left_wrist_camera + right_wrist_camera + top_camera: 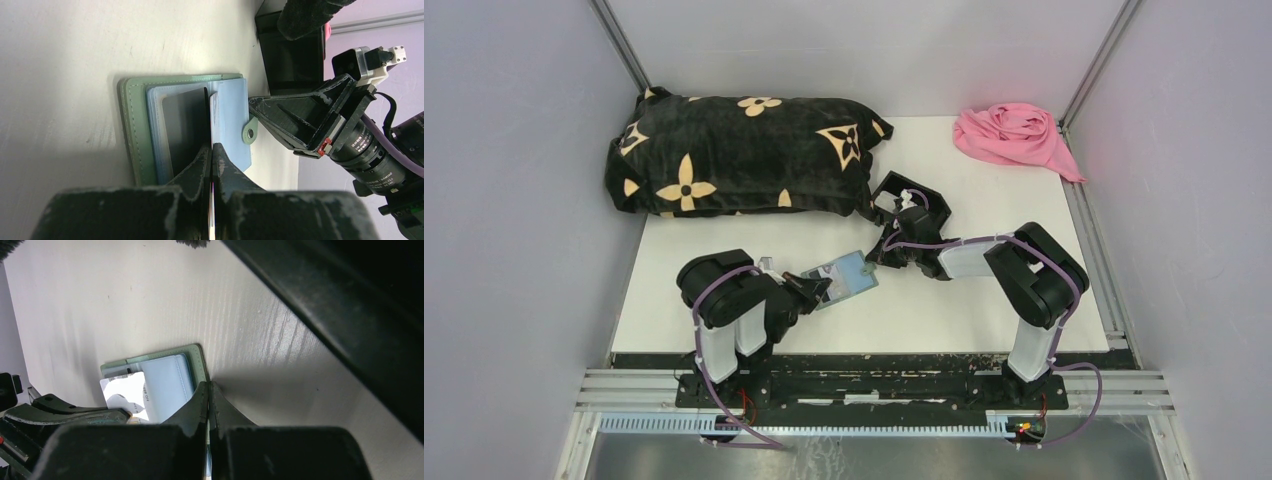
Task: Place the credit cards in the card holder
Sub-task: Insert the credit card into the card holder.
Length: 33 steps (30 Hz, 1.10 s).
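The sage-green card holder (849,276) lies open on the table between the arms, its pale blue slots (232,115) facing up. My left gripper (210,146) is shut on a thin credit card (210,117), held edge-on with its far end at the slots. The card's white face (122,392) shows in the right wrist view, partly over the holder. My right gripper (208,384) is shut on the holder's green edge (202,362), on the side away from the left gripper (817,290). Another card is in the black box.
A black open-topped box (911,200) stands just behind the right gripper (876,258). A black pillow with tan flowers (744,155) lies at the back left. A pink cloth (1014,135) lies at the back right corner.
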Available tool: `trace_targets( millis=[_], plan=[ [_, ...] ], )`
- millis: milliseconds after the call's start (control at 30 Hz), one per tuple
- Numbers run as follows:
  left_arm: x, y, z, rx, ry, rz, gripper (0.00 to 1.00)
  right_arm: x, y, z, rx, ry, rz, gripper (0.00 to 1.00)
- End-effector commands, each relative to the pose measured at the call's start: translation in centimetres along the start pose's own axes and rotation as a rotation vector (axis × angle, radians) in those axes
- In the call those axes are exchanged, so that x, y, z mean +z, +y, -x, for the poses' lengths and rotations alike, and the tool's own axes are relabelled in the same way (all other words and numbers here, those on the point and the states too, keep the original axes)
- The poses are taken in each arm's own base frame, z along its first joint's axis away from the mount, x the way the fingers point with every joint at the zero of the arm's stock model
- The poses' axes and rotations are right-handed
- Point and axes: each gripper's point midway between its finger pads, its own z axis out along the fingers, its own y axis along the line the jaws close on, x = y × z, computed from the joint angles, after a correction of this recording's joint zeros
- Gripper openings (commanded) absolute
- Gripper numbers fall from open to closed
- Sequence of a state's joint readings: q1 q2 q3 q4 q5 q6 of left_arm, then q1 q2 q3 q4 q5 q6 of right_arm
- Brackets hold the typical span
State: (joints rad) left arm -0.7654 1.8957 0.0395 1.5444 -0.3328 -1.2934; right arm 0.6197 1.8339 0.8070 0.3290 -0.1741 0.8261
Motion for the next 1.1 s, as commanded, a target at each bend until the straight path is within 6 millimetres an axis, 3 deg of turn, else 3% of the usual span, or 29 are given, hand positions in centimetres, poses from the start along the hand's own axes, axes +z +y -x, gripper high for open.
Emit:
trace_targets(
  millis=[0,433,1067],
  plan=[
    [0.1,-3.6,1.6,-0.035,-0.073,-0.14,0.03,-0.5,-7.2,-6.6,0.005,0.182,-0.244,0.01],
    [0.7,-4.5,1.8,-0.043,-0.089,-0.163,0.03,-0.4,-7.2,-6.6,0.008,0.185,-0.248,0.01],
    [0.9,-2.8,2.2,-0.071,-0.158,-0.095,0.03,-0.2,-7.5,-7.1,0.027,0.192,-0.259,0.01]
  ],
)
